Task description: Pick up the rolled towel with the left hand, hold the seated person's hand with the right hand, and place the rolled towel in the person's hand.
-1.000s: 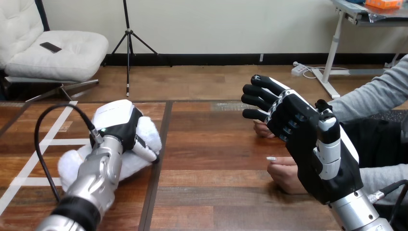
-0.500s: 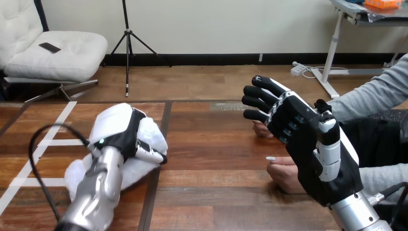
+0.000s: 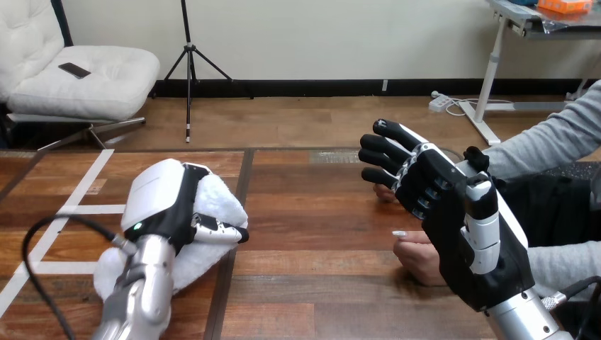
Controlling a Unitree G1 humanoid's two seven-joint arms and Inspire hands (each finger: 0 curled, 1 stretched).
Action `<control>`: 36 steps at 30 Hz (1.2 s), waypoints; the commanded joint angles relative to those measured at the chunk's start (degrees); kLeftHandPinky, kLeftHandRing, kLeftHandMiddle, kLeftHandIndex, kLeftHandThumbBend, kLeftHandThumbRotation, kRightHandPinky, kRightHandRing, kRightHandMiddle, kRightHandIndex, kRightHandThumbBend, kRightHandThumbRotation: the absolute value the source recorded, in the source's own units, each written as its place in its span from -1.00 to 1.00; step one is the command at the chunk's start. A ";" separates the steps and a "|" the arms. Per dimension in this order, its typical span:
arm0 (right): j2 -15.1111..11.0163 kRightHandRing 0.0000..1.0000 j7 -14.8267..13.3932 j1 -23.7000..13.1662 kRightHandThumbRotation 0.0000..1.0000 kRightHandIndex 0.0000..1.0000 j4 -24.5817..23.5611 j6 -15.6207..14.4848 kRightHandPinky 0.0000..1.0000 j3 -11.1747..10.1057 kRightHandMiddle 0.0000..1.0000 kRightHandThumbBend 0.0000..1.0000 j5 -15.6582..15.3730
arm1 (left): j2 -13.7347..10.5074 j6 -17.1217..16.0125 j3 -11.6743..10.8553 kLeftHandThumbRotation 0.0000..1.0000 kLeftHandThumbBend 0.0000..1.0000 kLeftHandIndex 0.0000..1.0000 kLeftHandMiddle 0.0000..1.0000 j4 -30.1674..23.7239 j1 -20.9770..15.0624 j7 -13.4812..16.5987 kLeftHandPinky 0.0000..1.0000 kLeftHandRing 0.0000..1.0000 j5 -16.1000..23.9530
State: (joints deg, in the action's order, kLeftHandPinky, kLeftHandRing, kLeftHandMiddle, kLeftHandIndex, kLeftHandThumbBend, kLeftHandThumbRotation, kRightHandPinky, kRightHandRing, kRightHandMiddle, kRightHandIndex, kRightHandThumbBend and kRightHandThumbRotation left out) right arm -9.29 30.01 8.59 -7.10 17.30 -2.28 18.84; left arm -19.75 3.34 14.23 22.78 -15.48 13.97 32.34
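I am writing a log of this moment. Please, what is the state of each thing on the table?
white rolled cloth towel: lying on the wooden table, gripped.
left robot hand: shut on the towel.
right robot hand: open, raised, holding nothing.
person's nearer hand: resting on the table.

Wooden plank table (image 3: 319, 205), white tape lines (image 3: 85, 210)
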 commanded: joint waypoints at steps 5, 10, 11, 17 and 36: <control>-1.56 0.79 0.02 -5.34 1.00 0.78 1.77 1.11 0.78 -0.43 0.76 0.72 -1.97 | 1.71 -8.38 -9.92 -1.00 0.36 -0.16 -0.22 -28.11 9.38 4.93 -0.46 -0.37 -6.26; -1.64 0.80 0.02 -5.80 1.00 0.78 2.48 0.78 0.80 -0.54 0.76 0.72 -2.22 | 2.46 -10.63 -10.69 -1.00 0.40 -0.16 -0.22 -30.62 11.89 5.49 -0.46 -0.36 -7.62; -1.64 0.80 0.04 -5.92 1.00 0.78 2.67 0.76 0.80 -0.55 0.76 0.72 -2.25 | 2.60 -11.17 -10.83 -1.00 0.40 -0.17 -0.22 -30.95 12.29 5.45 -0.46 -0.36 -8.10; -1.77 0.80 0.44 -6.97 1.00 0.77 4.72 1.38 0.83 -0.71 0.75 0.69 -2.54 | 3.22 -14.58 -11.44 -1.00 0.40 -0.17 -0.20 -32.54 14.58 5.67 -0.42 -0.32 -9.89; -4.83 0.81 2.68 -11.52 1.00 0.78 14.59 8.97 0.78 -1.51 0.78 0.66 -6.87 | 6.47 -23.39 -12.08 -1.00 0.45 -0.18 -0.19 -34.28 18.32 6.11 -0.30 -0.26 -13.85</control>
State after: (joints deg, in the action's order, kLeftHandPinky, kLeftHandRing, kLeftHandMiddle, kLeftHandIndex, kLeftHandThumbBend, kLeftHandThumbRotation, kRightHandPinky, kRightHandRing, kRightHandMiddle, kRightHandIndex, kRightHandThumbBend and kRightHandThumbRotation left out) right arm -11.61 31.89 5.90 3.51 20.82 -2.38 13.40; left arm -15.29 -13.48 5.67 -2.11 6.98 17.59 20.31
